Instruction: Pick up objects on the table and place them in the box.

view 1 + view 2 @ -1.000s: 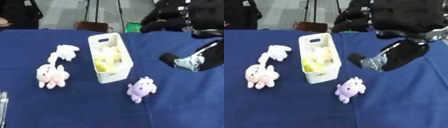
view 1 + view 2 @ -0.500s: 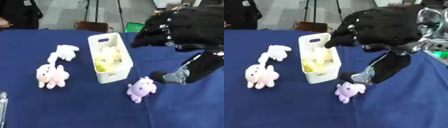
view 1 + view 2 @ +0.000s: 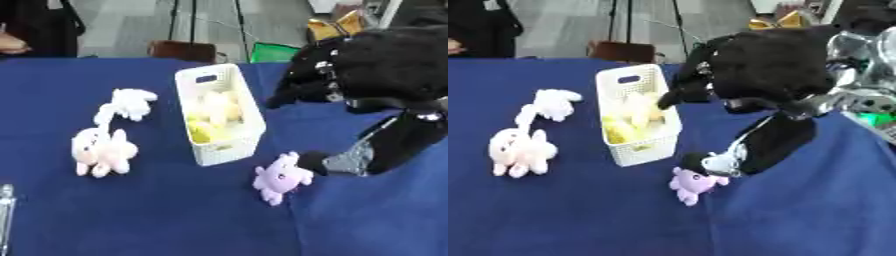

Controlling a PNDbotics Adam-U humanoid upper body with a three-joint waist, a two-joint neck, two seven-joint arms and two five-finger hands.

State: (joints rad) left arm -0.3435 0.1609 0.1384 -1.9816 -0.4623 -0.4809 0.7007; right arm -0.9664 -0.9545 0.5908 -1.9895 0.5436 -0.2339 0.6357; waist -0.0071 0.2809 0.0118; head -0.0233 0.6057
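A white slotted box (image 3: 219,117) stands mid-table with yellow plush toys (image 3: 210,117) inside. In front of its near right corner lies a purple plush toy (image 3: 280,176). A pink plush toy (image 3: 101,151) lies at the left, with a white plush toy (image 3: 127,103) behind it. My right hand (image 3: 348,161) has come in high from the right, open, and its dark fingertips (image 3: 695,161) are still well above the purple toy. At the lower left edge only a grey sliver of a metal item (image 3: 5,215) shows.
My bulky black right arm (image 3: 767,75) hangs over the table's right half, its upper part close to the box's far right side. The blue cloth (image 3: 157,220) covers the table. A brown chair (image 3: 182,51) and a person's dark clothing stand beyond the far edge.
My right hand has swept down and to the left, still well above the purple toy. The arm now fills the upper right. The toys and box have not moved.
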